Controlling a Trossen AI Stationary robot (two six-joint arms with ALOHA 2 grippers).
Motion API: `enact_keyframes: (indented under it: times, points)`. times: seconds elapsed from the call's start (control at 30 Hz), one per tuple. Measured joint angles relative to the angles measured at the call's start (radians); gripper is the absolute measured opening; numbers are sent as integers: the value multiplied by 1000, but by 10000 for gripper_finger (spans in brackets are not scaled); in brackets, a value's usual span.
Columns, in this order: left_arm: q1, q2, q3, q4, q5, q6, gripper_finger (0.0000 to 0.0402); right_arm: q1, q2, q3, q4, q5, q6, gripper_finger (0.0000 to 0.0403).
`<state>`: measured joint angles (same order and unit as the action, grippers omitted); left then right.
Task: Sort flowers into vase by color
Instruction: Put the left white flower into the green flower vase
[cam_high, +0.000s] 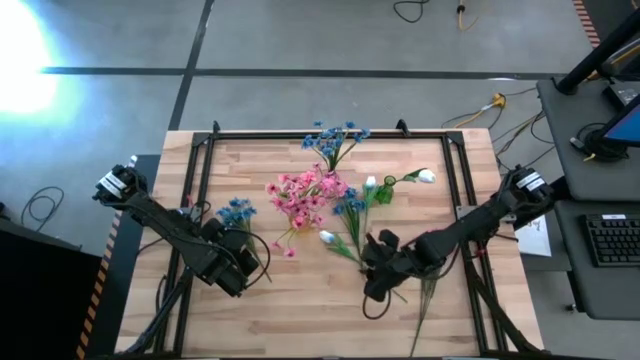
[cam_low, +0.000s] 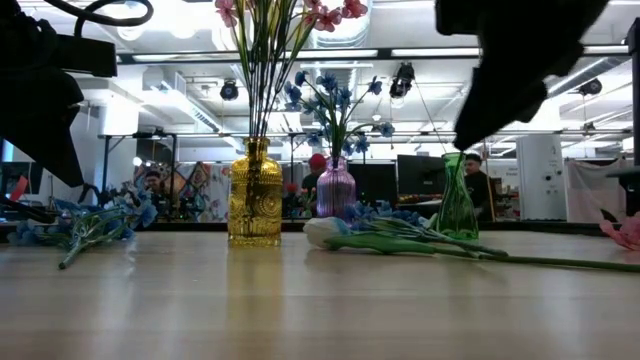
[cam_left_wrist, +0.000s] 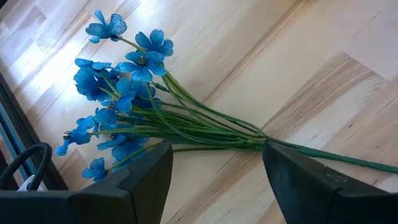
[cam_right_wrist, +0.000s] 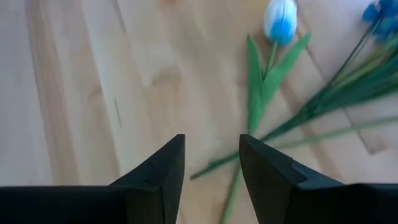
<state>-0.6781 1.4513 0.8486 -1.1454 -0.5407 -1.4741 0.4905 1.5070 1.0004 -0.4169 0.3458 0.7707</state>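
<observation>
While spread, jaws above flowers (cam_left_wrist: 124, 106)

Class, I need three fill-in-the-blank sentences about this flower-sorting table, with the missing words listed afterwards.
1. The yellow vase holds ____ flowers.
2. The left gripper hangs open over a loose spray of ____ blossoms.
3. The right gripper is open above the stem of a white ____ lying on the table.

Missing words: pink; blue; tulip

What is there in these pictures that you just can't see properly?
- High view: the yellow vase is hidden under its pink flowers.
- Low view: those pink blooms are cut off by the top edge.
- Left wrist view: the blue spray's stem end runs off the edge.
- Right wrist view: the white tulip is blurred.
</observation>
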Motion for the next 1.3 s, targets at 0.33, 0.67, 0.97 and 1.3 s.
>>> enact_keyframes:
  times: [0.33,0.67,0.97,1.3]
  points:
    - [0,0,0,1,-1,16,235,-53,49,-1,110,59,-117,205]
    - [0,0,0,1,-4,25,235,-68,185,19,166,159,-188,224]
    - [0,0,0,3,-26,27,235,-79,226,27,177,153,-188,224]
    - [0,0,0,8,-26,26,235,-86,316,27,218,174,-190,224]
